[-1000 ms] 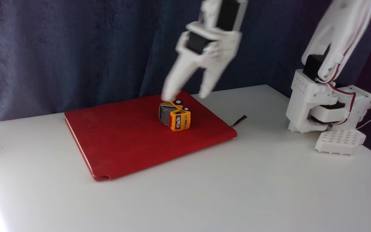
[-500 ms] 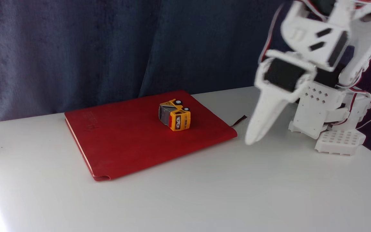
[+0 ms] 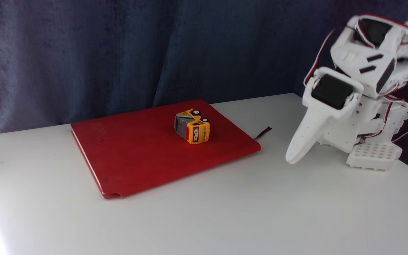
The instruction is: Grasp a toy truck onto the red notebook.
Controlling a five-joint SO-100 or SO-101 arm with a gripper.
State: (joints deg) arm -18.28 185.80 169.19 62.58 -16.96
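The yellow-orange toy truck (image 3: 192,126) lies tipped on its side, wheels up, on the far right part of the red notebook (image 3: 140,152). The notebook lies flat on the white table. My white gripper (image 3: 292,158) hangs folded down at the right, tips just above the table, well clear of the notebook's right corner. Its fingers look pressed together with nothing between them.
The arm's white base (image 3: 370,141) sits at the table's right rear corner. A dark ribbon bookmark (image 3: 262,132) pokes out from the notebook's right side. A dark blue curtain (image 3: 101,53) hangs behind. The white table (image 3: 225,212) has open room in front.
The gripper was open just above the truck a second ago. It has since swung away to the right, folded down near the base and shut. The truck stayed put.
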